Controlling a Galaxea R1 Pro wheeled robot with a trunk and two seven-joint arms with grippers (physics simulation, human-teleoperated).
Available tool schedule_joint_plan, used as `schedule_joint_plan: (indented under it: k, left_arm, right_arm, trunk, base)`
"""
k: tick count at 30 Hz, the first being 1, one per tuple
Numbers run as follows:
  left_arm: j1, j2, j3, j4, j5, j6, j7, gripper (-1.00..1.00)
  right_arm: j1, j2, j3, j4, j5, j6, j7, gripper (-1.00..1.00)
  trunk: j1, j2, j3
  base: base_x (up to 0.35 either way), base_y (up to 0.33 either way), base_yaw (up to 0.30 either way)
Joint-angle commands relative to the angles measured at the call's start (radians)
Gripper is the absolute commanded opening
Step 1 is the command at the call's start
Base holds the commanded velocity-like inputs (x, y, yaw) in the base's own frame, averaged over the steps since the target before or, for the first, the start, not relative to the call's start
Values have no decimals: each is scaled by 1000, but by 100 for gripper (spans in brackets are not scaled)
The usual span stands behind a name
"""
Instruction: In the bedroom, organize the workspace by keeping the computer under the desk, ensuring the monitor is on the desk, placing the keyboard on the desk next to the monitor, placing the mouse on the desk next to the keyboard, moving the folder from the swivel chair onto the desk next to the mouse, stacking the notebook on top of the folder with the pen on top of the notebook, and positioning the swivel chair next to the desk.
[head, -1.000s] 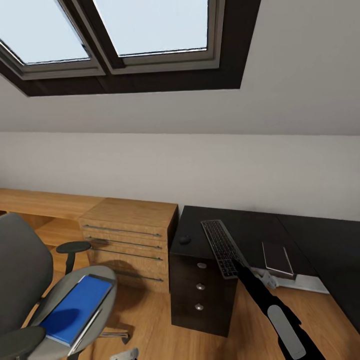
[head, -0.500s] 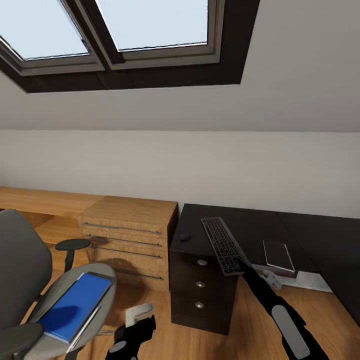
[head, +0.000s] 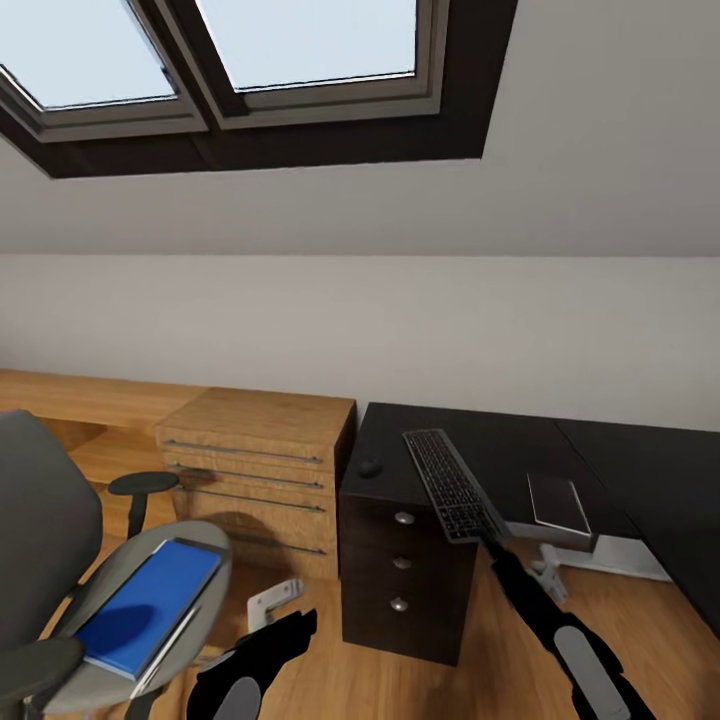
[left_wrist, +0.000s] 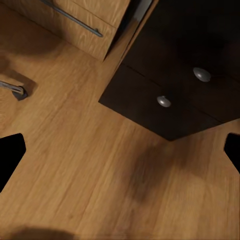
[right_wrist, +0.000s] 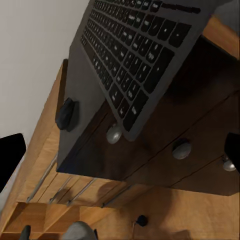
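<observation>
The left gripper (head: 275, 603) hangs with fingers spread and empty over the floor, the blue folder (head: 148, 605) on the swivel chair (head: 60, 560) at its nine o'clock. At two o'clock, the right gripper (head: 487, 535) is open and empty near the keyboard (head: 450, 482), which overhangs the desk (head: 520, 445). The mouse (head: 370, 467) sits at the keyboard's nine o'clock.

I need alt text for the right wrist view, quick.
A keyboard juts over the front edge of the black desk, above silver-knobbed drawers. A dark mouse sits on the desktop beside it, with wood floor beneath.
</observation>
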Motion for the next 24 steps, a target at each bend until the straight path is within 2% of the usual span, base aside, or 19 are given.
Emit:
schedule_joint_plan:
  k: [1, 3, 7, 17, 24]
  left_arm:
    - [-1, 2, -1, 1, 9, 1, 8, 100]
    - [-1, 6, 0, 3, 9, 1, 9, 100]
    - [0, 10, -1, 1, 10, 1, 9, 100]
    - [0, 8, -9, 3, 7, 1, 10, 100]
    - [0, 7, -51, 6, 7, 0, 10, 100]
  right_arm:
    - [-1, 0, -6, 10, -17, 25, 30, 100]
    - [-1, -6, -13, 28, -28, 54, 80, 100]
    - [-2, -21, -30, 65, -36, 74, 118, 100]
    - [-2, -24, -34, 66, -36, 69, 139, 100]
    - [-2, -25, -35, 66, -34, 68, 162, 100]
  trunk:
    - [4, -8, -4]
    - [12, -22, -11]
    - [27, -50, -23]
    - [65, -120, -54]
    - [88, -162, -73]
  base:
    - [0, 0, 0]
    - [0, 0, 0]
    - [0, 0, 0]
    - [0, 0, 0]
    - [0, 0, 0]
